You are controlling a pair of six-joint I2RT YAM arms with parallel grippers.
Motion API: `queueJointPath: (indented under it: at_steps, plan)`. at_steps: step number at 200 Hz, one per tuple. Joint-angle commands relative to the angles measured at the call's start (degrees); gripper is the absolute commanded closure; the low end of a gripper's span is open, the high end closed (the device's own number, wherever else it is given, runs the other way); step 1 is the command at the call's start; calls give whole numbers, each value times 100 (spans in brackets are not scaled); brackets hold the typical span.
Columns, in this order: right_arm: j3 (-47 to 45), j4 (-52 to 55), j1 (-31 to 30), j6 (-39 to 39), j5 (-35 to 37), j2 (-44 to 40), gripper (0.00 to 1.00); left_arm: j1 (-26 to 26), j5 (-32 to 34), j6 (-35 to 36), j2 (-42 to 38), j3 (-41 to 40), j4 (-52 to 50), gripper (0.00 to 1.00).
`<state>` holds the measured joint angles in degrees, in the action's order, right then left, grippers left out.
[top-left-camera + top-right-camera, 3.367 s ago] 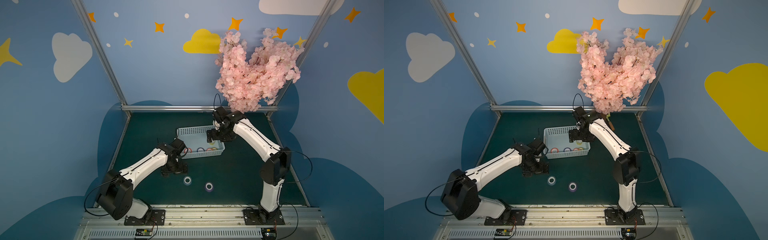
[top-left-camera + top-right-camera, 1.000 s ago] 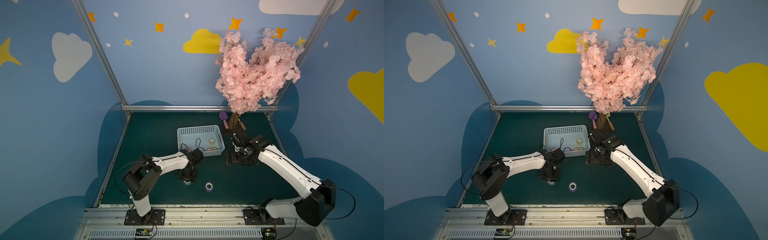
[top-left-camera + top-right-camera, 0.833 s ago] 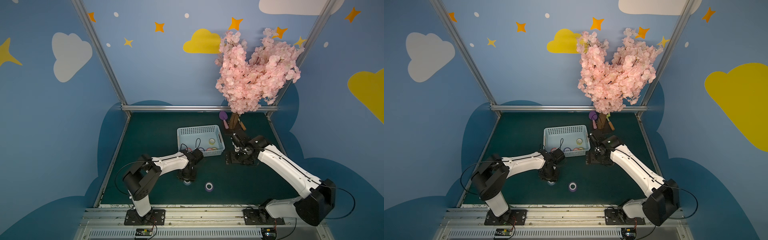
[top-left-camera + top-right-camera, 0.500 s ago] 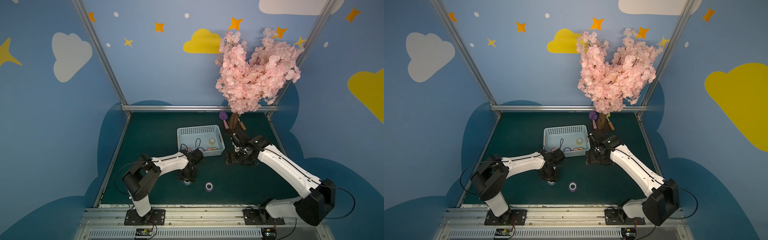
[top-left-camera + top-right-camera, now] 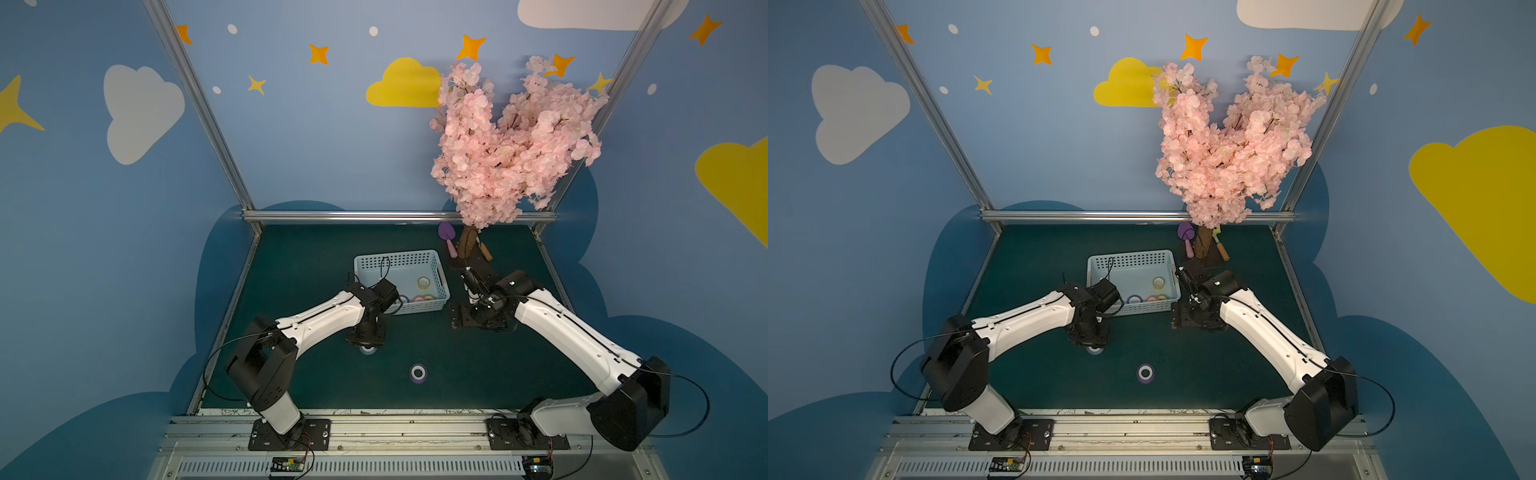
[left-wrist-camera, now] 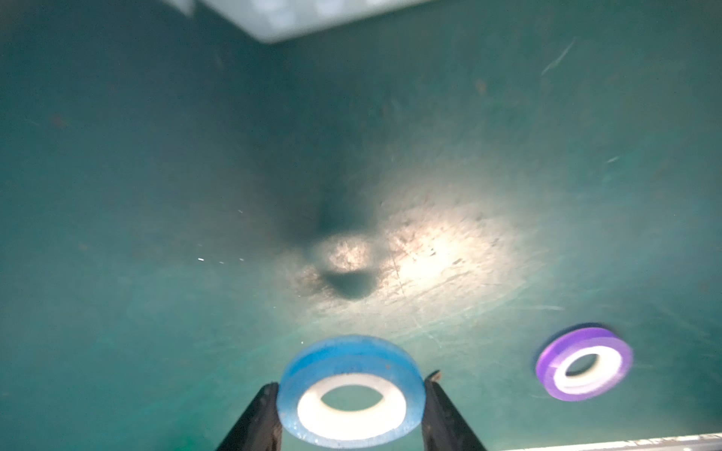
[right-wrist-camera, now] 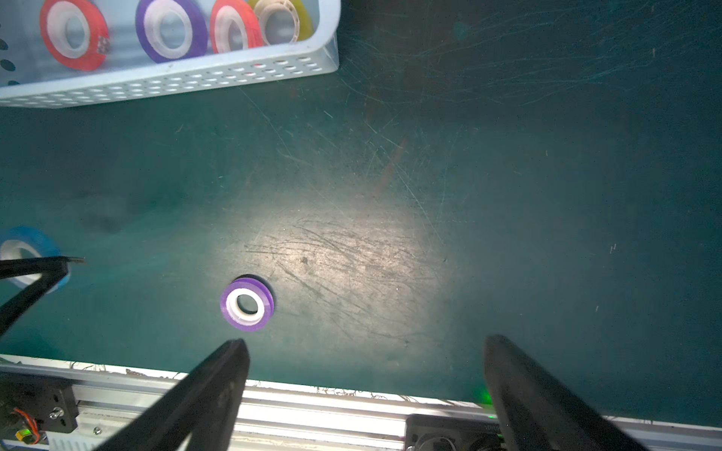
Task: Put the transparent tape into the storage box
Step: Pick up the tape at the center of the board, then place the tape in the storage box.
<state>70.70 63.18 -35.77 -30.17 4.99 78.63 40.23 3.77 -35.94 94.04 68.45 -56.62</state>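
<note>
A dark green mat (image 5: 498,365) floors a booth with blue walls painted with clouds and stars, and a pink blossom tree (image 5: 507,145) stands at the far right. The storage box (image 5: 409,259) sits mid-mat toward the far side and holds several coloured rolls (image 7: 172,31).

The left gripper (image 6: 351,380) is raised above the mat just near of the box. Its fingers are pressed against opposite sides of the blue tape roll (image 6: 347,355). The roll has left the mat. A purple tape roll (image 5: 418,372) lies loose to its right, nearer the front rail.

The right gripper (image 7: 367,341) hangs right of the box with its fingers wide apart, holding nothing.

The step in hand looks like the lift and carry towards the box. The roll still needs enough height to clear the box's near rim, a short carry to the far side, and a release over bare box floor.
</note>
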Motion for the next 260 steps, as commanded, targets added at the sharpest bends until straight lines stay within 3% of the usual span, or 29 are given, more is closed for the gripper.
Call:
queueJointPath:
  at_steps: [1,98,260]
  plan:
    - [56,-34,-9,11,11,79,2,-165,141,237,-133,332,-544,50]
    - [191,-144,-1,241,106,236,2,-658,153,752,481,2068,-1042,50]
    - [420,-62,173,550,244,429,2,-1305,23,1274,3841,6088,-1613,51]
